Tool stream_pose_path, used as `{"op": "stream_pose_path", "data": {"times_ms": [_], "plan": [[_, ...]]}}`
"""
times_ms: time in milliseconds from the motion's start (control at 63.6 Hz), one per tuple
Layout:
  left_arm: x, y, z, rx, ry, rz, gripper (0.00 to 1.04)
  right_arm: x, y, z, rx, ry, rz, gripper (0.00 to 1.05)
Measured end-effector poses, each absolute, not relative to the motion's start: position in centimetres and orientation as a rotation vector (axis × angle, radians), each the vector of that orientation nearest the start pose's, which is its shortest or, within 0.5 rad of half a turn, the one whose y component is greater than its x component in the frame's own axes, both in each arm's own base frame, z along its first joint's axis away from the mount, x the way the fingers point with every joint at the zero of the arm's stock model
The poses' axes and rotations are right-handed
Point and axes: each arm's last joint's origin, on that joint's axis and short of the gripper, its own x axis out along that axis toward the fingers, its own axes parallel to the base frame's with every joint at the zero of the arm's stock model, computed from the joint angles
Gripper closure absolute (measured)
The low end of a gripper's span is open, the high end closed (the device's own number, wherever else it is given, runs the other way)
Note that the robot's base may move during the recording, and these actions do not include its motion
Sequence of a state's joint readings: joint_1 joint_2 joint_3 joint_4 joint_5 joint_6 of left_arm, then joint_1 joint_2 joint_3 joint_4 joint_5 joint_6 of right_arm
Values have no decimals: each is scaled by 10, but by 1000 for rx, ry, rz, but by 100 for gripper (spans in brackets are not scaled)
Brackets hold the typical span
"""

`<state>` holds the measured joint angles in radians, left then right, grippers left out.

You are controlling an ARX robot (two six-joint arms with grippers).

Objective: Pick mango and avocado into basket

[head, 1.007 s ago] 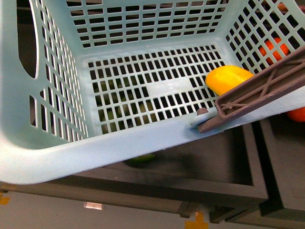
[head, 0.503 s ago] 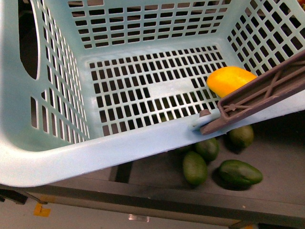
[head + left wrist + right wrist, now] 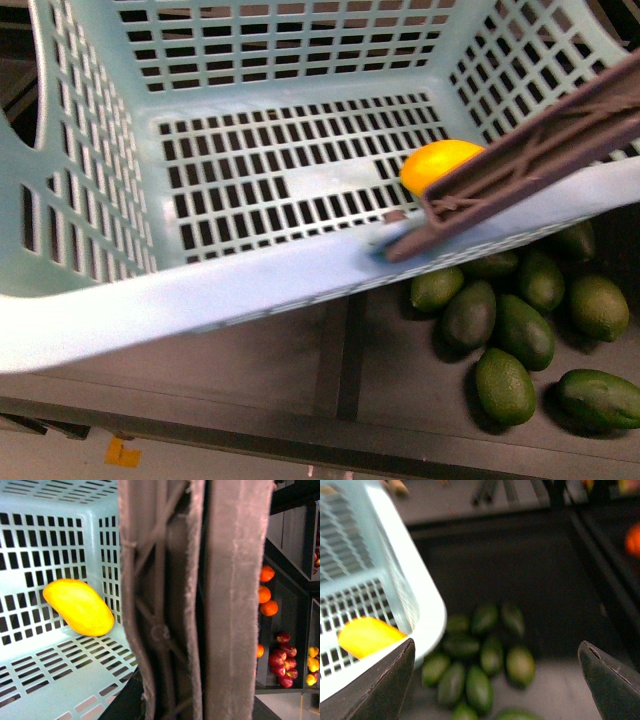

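The light teal basket (image 3: 200, 295) fills the front view, with the yellow mango (image 3: 438, 163) lying on its slotted floor at the right. Its brown handle (image 3: 520, 150) crosses the right rim. The left gripper is shut on the basket's handle (image 3: 200, 605), which fills the left wrist view; its fingers are hidden. The mango (image 3: 78, 606) shows inside there too. Several dark green avocados (image 3: 500, 325) lie in a dark bin below the basket's right rim. My right gripper (image 3: 500, 680) is open and empty above the avocados (image 3: 480, 665), beside the basket corner (image 3: 420, 605); the mango (image 3: 367, 636) shows there.
Dark shelf bins (image 3: 300, 380) lie under the basket with a divider (image 3: 345, 350) left of the avocados. Orange fruits (image 3: 265, 600) and dark red fruits (image 3: 282, 660) sit in bins to the side in the left wrist view.
The basket and view have shifted across the shelf. A pile of avocados has come into view at the lower right, where only a few showed before. The mango stays in the basket.
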<state>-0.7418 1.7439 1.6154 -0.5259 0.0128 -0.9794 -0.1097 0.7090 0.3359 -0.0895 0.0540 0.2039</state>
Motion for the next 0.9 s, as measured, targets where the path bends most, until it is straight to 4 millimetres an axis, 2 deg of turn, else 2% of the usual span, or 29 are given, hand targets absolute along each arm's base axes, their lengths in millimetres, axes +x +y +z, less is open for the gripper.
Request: {"op": "stream_pose_path", "data": {"times_ms": [79,173,236,315,409,519,566,739,897], "plan": [[287,-268,333,-662,918,-367,90,157,-36,205,299,540,-257,9],[287,-269,332,-667,926,-371,90,162,-61,216,339,507,-300,9],[287,-269,332,-668,927,-372,90,167,-82,221,315,486,-331,9],[287,-269,332,-666,925,-370,90,171,-101,216,257,506,-347,9],[288,-268,332,-665,917,-360,90,184,-128,190,122,582,-313,9],[288,-268,332,-660,908,-350,90,197,-146,159,-49,668,-276,9],[288,-268,332,-659,908,-351,90,205,-153,139,-144,723,-247,9],[288,-268,332,-663,918,-363,90,226,-157,79,-259,879,-85,9],[288,-268,332,-664,921,-366,90,253,-150,42,-231,957,-2,9]]}}
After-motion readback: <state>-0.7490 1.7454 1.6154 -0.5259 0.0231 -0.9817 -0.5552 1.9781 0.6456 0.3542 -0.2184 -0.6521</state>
